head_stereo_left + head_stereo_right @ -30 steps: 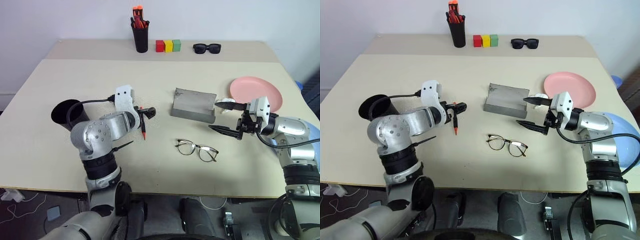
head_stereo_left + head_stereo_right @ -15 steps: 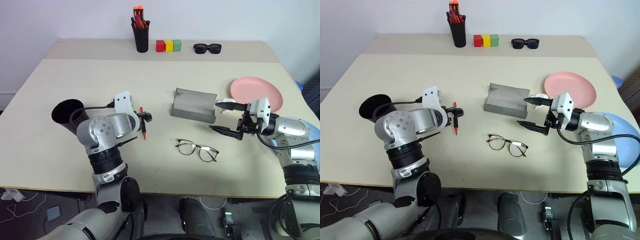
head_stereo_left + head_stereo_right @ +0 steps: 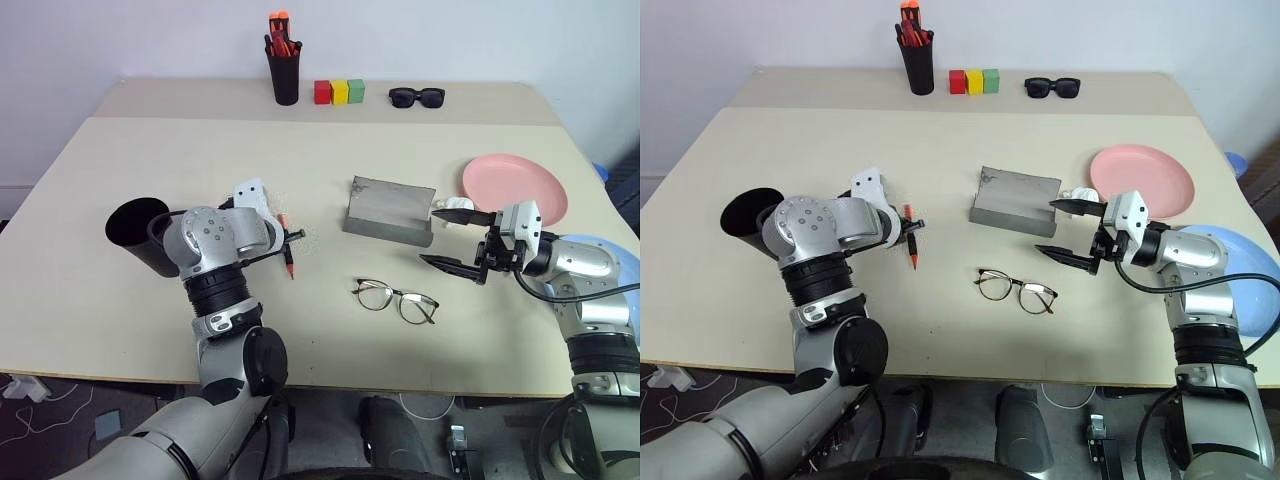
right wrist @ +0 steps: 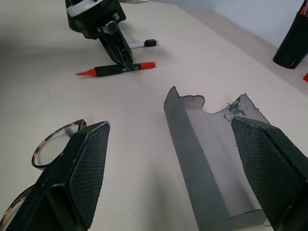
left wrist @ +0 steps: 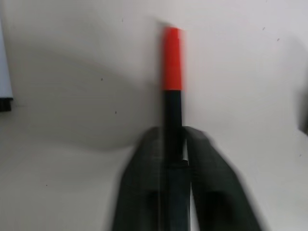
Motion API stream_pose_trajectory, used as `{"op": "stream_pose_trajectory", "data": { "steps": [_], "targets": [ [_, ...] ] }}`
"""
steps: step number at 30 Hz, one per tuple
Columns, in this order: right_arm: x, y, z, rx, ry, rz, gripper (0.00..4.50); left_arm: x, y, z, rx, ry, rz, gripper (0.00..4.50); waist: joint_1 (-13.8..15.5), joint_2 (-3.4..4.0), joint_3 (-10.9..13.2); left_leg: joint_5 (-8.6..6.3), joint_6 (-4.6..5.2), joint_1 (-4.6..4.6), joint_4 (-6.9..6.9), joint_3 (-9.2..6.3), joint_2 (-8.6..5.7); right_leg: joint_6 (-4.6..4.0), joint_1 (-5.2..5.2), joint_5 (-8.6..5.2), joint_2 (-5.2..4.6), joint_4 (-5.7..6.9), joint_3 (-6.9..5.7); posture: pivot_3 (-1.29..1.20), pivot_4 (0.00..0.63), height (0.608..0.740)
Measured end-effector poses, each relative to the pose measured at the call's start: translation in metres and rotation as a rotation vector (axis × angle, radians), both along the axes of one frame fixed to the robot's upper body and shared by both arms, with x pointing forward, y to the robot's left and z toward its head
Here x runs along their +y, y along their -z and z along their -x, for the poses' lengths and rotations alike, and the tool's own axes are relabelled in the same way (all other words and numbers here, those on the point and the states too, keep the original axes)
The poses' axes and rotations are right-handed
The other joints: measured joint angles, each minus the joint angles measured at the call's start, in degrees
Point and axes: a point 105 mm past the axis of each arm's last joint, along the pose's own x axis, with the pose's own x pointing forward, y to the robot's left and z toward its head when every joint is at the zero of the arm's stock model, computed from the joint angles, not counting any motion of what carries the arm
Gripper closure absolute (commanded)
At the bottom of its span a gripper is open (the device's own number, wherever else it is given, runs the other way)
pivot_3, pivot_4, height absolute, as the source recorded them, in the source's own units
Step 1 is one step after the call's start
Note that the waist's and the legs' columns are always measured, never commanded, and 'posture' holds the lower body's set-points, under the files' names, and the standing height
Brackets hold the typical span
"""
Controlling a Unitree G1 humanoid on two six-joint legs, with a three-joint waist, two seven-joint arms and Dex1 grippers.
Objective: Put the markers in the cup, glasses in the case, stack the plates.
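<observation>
My left gripper point(image 3: 288, 240) is shut on the black-and-red marker point(image 5: 172, 72), which lies on the table point(image 3: 120, 150) with its red tip pointing toward me. The white marker point(image 4: 139, 44) lies just to the left of it. Left of that arm stands the black cup point(image 3: 138, 232). The wire-framed glasses point(image 3: 395, 298) rest near the table's front, and the grey case point(image 3: 388, 210) stands open behind them. My right gripper point(image 3: 428, 236) hovers open beside the case's right end. The pink plate point(image 3: 514, 187) sits at the right, and the blue plate point(image 3: 1240, 270) lies partly under my right arm.
Along the back edge stand a black pen holder point(image 3: 283, 70) with orange-red pens, three coloured blocks point(image 3: 338, 92) and black sunglasses point(image 3: 416, 96). There is bare tabletop between the cup and the back row.
My left gripper's fingers have closed on the black-and-red marker, and the left arm has swung and dipped a little toward it. The right arm has not moved.
</observation>
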Motion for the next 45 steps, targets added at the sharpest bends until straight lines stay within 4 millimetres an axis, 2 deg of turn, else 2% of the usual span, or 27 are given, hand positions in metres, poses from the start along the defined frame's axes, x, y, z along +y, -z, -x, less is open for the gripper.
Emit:
{"op": "stream_pose_trajectory", "data": {
  "steps": [6,11,13,17,19,23,28,31,35,40,45],
  "targets": [
    [-0.001,0.0,0.0,-0.014,0.002,0.002,0.37,-0.01,-0.003,0.0,-0.01,0.045,0.043,4.44,-0.1,-0.01,0.01,0.03,-0.05,-0.02,-0.01,0.0,0.0,0.0,-0.03,0.0,0.0,0.01,0.0,0.0,0.15,0.74],
    [-0.003,0.002,-0.002,-0.008,0.02,-0.005,0.37,-0.025,-0.017,0.001,-0.083,0.146,0.093,4.44,-0.15,-0.02,0.02,0.04,-0.08,-0.03,-0.01,0.0,0.0,0.0,-0.05,0.01,0.0,0.01,0.0,0.0,0.15,0.74],
    [-0.003,0.001,-0.004,-0.015,0.028,-0.012,0.37,-0.031,-0.039,0.003,-0.204,0.235,0.09,4.44,-0.37,-0.02,0.04,0.07,-0.12,-0.08,-0.03,0.01,0.01,-0.01,-0.12,0.01,0.0,0.02,0.02,0.0,0.15,0.74],
    [-0.003,-0.001,-0.007,-0.025,0.047,-0.027,0.37,-0.01,-0.095,0.0,-0.58,0.282,-0.104,4.44,-0.65,0.03,0.02,0.17,-0.31,0.05,-0.17,0.05,0.04,-0.03,-0.16,0.01,0.02,0.11,0.08,0.0,0.15,0.74],
    [-0.001,-0.001,-0.008,-0.028,0.052,-0.051,0.37,0.0,-0.11,-0.002,-0.711,0.235,-0.163,4.44,-0.32,0.03,0.02,0.18,-0.31,0.06,-0.14,0.05,0.03,-0.04,-0.1,0.02,0.02,0.09,0.08,0.0,0.15,0.74],
    [0.009,0.001,-0.009,-0.037,0.045,-0.122,0.37,0.022,-0.127,-0.002,-0.95,0.128,-0.297,4.44,-0.16,0.02,0.02,0.17,-0.3,0.01,-0.1,0.05,0.02,-0.05,-0.08,0.03,0.01,0.02,0.09,0.0,0.15,0.74],
    [0.026,-0.006,0.005,-0.065,-0.057,-0.205,0.37,0.038,-0.153,0.014,-1.292,0.014,-0.456,4.44,0.01,0.02,0.02,0.14,-0.23,-0.02,-0.12,0.04,0.02,-0.05,-0.08,0.03,0.01,-0.06,0.08,0.0,0.15,0.74],
    [0.034,-0.009,0.011,-0.036,-0.116,-0.226,0.37,0.049,-0.157,0.023,-1.39,-0.059,-0.534,4.44,-0.04,0.03,0.02,0.0,0.02,-0.01,-0.08,0.04,0.03,-0.08,-0.08,0.05,0.01,-0.02,0.09,0.0,0.15,0.74],
    [0.044,-0.017,0.017,-0.017,-0.174,-0.243,0.37,0.061,-0.151,0.027,-1.432,-0.12,-0.598,4.44,-0.09,0.03,0.02,-0.01,0.06,0.0,-0.05,0.02,0.03,-0.08,-0.08,0.05,0.01,0.05,0.08,0.0,0.15,0.74],
    [0.065,-0.023,0.033,0.023,-0.324,-0.241,0.37,0.091,-0.136,0.032,-1.384,-0.255,-0.672,4.44,-0.08,0.03,0.02,-0.03,0.09,0.0,-0.06,0.0,0.04,-0.08,-0.11,0.05,0.02,0.09,0.07,0.0,0.15,0.74],
    [0.081,-0.025,0.036,0.051,-0.404,-0.255,0.37,0.112,-0.132,0.039,-1.358,-0.376,-0.743,4.44,0.01,0.03,0.02,-0.03,0.09,0.01,0.0,0.0,0.03,-0.07,-0.07,0.05,0.02,0.09,0.06,0.0,0.15,0.74]
  ]
}}
